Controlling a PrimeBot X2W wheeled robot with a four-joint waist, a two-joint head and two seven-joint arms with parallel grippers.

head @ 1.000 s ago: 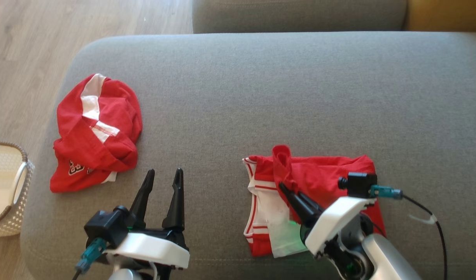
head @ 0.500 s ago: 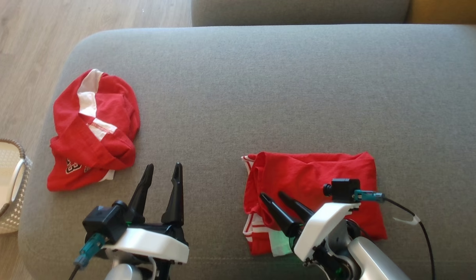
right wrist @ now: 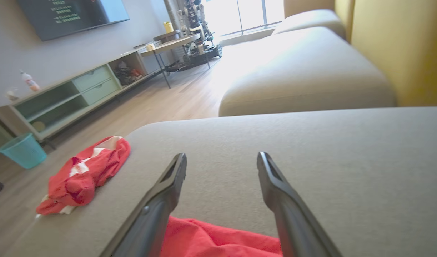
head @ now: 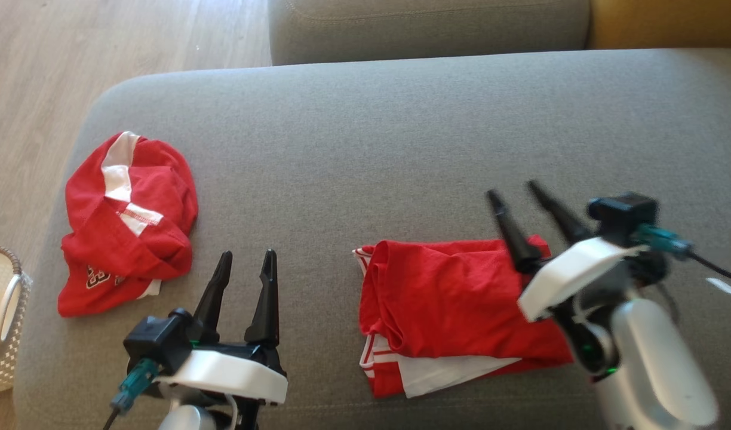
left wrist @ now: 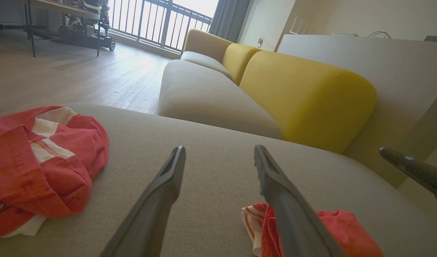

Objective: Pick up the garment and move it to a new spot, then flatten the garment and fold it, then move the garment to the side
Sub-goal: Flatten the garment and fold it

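Since the garment (head: pixel 455 310) lies as a folded, roughly square packet on the grey cushion (head: pixel 365 131), right of the middle and close to the front edge, I judge that the folding is done and only the move to the side is left. Its red body is on top, somewhat wrinkled. A white sleeve with striped trim looks out under the lower left corner, so the packet is loose and could open if it is pulled by one layer only.

The right gripper (head: pixel 511 189) stands over the far right corner of the garment, its two fingers spread apart with nothing between them, pointing away over bare cushion. In the right wrist view the garment (right wrist: pixel 218 239) lies under the roots of the fingers; whether the arm touches it I cannot tell. From such a place the gripper could come down for a new hold.

The left gripper (head: pixel 247 255) is also spread and empty. It is over bare cushion between the garment and the other red piece (head: pixel 126 221), which lies crumpled at the left end, well apart, probably so that the two are not mixed. A basket (head: pixel 7 364) stands on the floor beside that end.
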